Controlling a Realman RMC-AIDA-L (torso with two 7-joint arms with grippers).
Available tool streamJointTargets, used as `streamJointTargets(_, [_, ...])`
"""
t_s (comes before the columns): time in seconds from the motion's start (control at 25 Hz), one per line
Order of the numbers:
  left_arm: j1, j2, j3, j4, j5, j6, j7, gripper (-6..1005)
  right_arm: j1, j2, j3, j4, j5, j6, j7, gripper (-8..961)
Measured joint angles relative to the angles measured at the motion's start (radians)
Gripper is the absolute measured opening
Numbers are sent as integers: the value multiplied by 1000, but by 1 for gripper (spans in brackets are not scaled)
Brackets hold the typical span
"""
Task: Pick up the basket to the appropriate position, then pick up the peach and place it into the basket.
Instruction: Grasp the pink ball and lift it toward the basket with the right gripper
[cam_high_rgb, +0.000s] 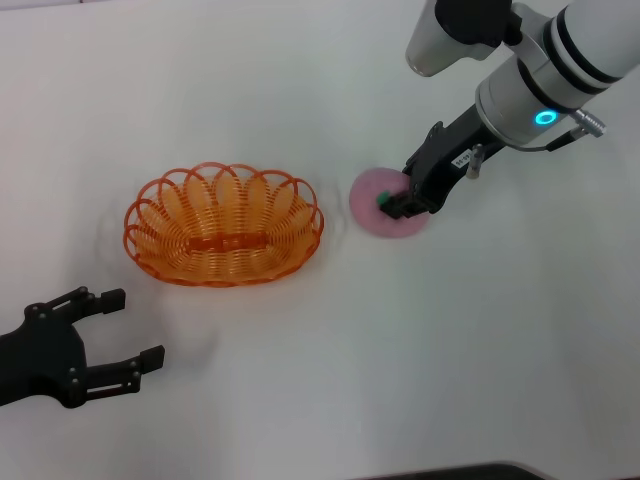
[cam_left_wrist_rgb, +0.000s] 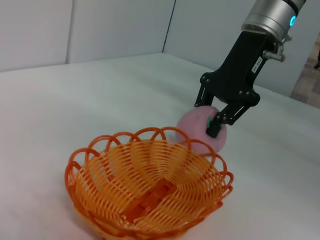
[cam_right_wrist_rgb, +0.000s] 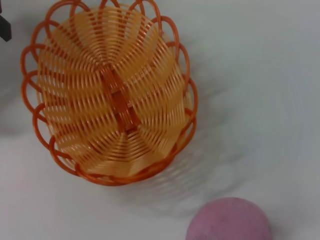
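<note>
The right gripper (cam_high_rgb: 408, 196) is down at the peach (cam_high_rgb: 380, 204), its two black fingers (cam_left_wrist_rgb: 215, 129) straddling the top of the pink ball near the green leaf mark; in the left wrist view they look to be touching or all but touching the fruit, yet I cannot tell whether they have closed firmly or are only set around it. The peach itself rests on the white table (cam_high_rgb: 480, 350), not lifted. From this gripper the basket (cam_high_rgb: 224, 226) lies to the robot's left, just beside the peach with a narrow strip of bare table between them; the orange oval sits upright and has nothing in it, its long axis running roughly left to right across the robot's front, so the near end of the oval faces the peach. That makes the coming carry, as I judge it, a short lift and a sideways move leftward over the looped rim. The left gripper (cam_high_rgb: 118, 330) sits farther out, beyond the basket and nearer the robot, fingers spread and holding nothing, apart from the basket, so the right arm is clearly the nearer one to the fruit.
</note>
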Motion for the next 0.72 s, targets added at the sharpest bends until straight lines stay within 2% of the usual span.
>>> streamJointTargets(0.16, [0,2,0,0,2,-1,-4,921,-1,0,0,-4,0,-2,0,277])
streamJointTargets(0.52, [0,1,0,1,-2,-2,-4,920,-1,0,3,-12,0,-13,1,276])
streamJointTargets(0.72, [-1,1,0,1,-6,-4,-4,921,-12,-1,21,-73,39,-70,4,277])
